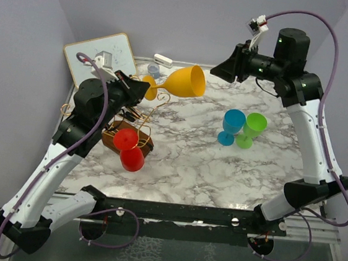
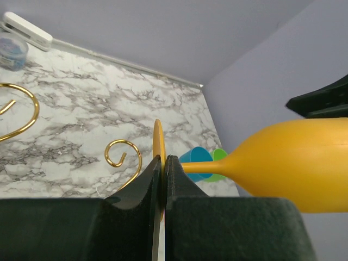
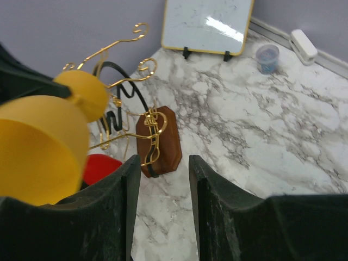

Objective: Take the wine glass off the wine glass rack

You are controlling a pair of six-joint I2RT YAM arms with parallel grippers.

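My left gripper [image 1: 142, 87] is shut on the round foot of a yellow wine glass [image 1: 184, 82] and holds it sideways in the air, bowl pointing right. In the left wrist view the jaws [image 2: 163, 166] pinch the thin foot, with the bowl [image 2: 296, 163] at the right. The gold wire rack [image 1: 139, 115] on its brown wooden base [image 1: 142, 144] stands below, with a red glass [image 1: 128, 149] hanging on it. My right gripper [image 1: 225, 69] is open, high at the back, near the yellow bowl [image 3: 41, 144]. The rack [image 3: 152, 130] shows in its view.
A blue glass [image 1: 231, 126] and a green glass [image 1: 251, 129] stand on the marble table [image 1: 207, 171] at the right. A whiteboard [image 1: 101, 55], a small blue-lidded jar [image 1: 153, 70] and a white eraser [image 1: 163, 59] sit at the back.
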